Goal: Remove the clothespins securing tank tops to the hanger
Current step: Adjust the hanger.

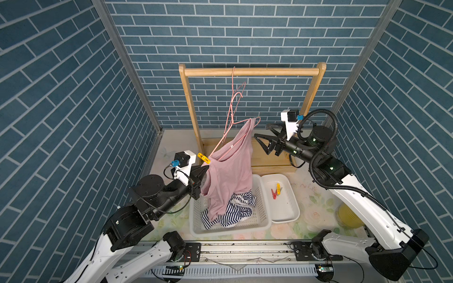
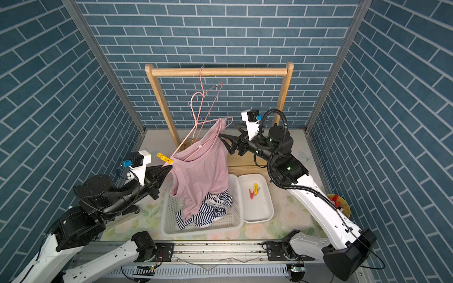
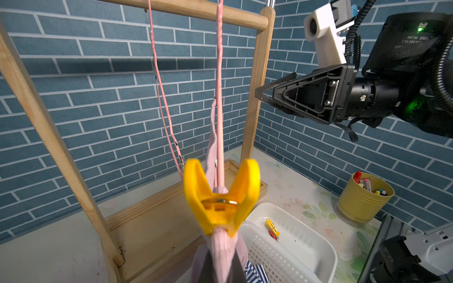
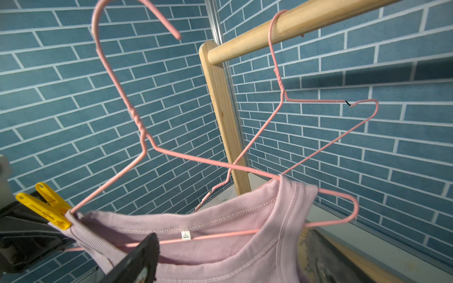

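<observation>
Yellow clothespin [image 1: 204, 158] pins the pink top [image 1: 230, 171] by its strap to the left end of the wire hanger [image 4: 137, 121].

Left gripper [image 1: 207, 167]: arm reaches in low from the left, jaws closed tight on the pink top just below that pin.

Right gripper [image 1: 260, 130]: arm raised and level, jaws wide apart and empty, near the top's right strap.

Striped top [image 1: 235, 212] lies in the basket [image 1: 262, 220]. The red clothespin [image 1: 273, 194] and second yellow clothespin [image 1: 278, 187] lie in the tray [image 1: 290, 210] to its right.

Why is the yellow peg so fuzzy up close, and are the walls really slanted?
Left wrist view: the yellow clothespin sits right at the lens and blurs. Both top views: the wide lens splays the side walls. Right wrist view: the wooden rail casts a shadow on the bricks.
</observation>
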`<state>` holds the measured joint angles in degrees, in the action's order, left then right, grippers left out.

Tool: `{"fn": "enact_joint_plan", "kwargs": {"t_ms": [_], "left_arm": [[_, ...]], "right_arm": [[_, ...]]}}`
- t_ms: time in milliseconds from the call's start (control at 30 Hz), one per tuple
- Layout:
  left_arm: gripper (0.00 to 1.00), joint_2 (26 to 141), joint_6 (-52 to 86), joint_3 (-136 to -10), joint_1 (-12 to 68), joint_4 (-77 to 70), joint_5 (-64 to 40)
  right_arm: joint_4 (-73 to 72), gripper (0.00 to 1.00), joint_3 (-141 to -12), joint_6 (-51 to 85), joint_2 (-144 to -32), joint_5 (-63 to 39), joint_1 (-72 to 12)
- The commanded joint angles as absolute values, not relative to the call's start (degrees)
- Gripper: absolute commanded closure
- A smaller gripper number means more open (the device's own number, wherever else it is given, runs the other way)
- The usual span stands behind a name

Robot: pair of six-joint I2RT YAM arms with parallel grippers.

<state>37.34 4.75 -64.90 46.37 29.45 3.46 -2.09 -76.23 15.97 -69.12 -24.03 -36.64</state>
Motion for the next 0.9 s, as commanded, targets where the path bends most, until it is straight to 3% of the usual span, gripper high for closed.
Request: {"fn": "enact_joint_plan", "kwargs": {"t_ms": [0,300,867], "left_arm": [[1.0,38.4,5.3,-65.0,46.1,25.2,2.7],[1.0,38.5,5.2,-64.3,46.1,23.3,2.0],[1.0,41.8,5.3,-65.0,46.1,21.4,0.3]], "right_arm": [[-3.8,0.1,-80.1,13.9,-71.3,-27.6,-37.5],[-2.7,0.13,-86.2,11.2,-76.4,-28.3,-40.4],[-0.3,0.13,-89.1,8.6,-75.9,-27.8,-42.1]]}}
